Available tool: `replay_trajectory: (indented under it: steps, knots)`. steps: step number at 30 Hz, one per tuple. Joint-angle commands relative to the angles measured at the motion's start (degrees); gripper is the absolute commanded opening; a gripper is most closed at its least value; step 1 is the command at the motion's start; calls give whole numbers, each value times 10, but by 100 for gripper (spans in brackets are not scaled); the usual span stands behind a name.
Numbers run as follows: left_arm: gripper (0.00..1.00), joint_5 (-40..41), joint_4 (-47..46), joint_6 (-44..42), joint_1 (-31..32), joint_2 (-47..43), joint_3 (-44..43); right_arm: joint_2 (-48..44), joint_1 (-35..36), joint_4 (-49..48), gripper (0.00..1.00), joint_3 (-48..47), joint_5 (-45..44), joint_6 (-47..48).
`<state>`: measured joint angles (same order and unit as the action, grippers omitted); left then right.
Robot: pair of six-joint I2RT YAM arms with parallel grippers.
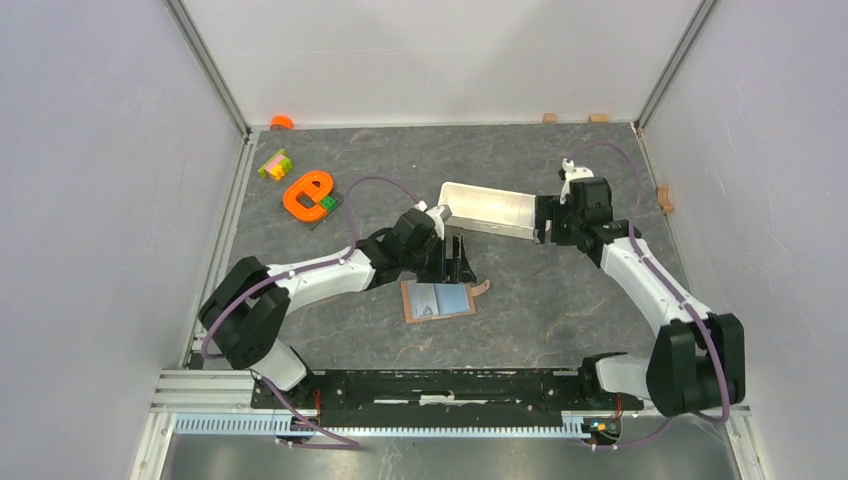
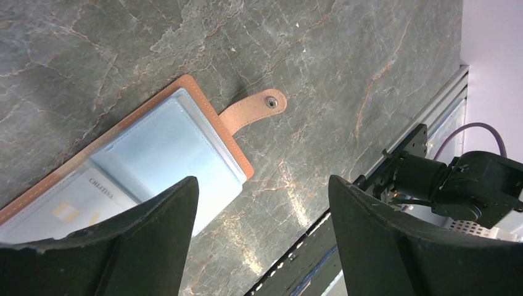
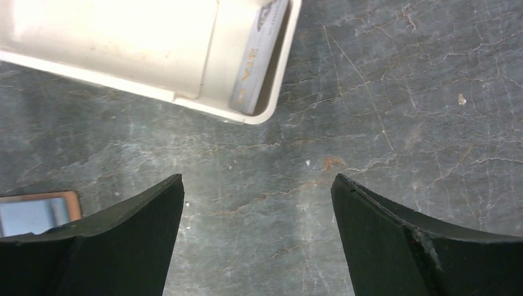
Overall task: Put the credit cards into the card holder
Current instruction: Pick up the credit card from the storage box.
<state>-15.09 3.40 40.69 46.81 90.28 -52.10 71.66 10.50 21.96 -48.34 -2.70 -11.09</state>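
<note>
The brown card holder (image 1: 437,300) lies unfolded and face up near the middle of the grey marbled desk (image 1: 560,310), its snap strap (image 2: 254,111) splayed out flat at its 3 o'clock side in the top view. The left gripper (image 1: 458,262) hovers just off the holder's 12 o'clock edge, fingers spread wide with nothing between them. Its wrist camera looks down on the holder's clear sleeves, where a pale credit card (image 2: 68,203) with printed lettering sits in one pocket. At 1 o'clock from the holder, a long white tray (image 1: 487,208) rests on the desk. The right gripper (image 1: 545,222) is poised at the tray's 3 o'clock end, also fully spread and empty. From the right wrist, a second credit card (image 3: 256,55) is seen on edge inside the tray, leaning against its end wall. An orange toy (image 1: 308,195) and coloured blocks (image 1: 274,165) sit close together at the desk's 10 o'clock corner.
</note>
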Motion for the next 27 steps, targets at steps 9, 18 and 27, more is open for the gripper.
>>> replay_trajectory:
  steps: [9,18,27]
  knots:
    - [89,54,80,-45,-92,-53,-63,191,-63,-50,92,-127,93,16]
    - [90,109,199,-159,-167,165,-322,272,-79,-68,91,-179,133,-4]
    - [93,51,209,-189,-170,309,-451,320,-83,-53,91,-191,127,-2]
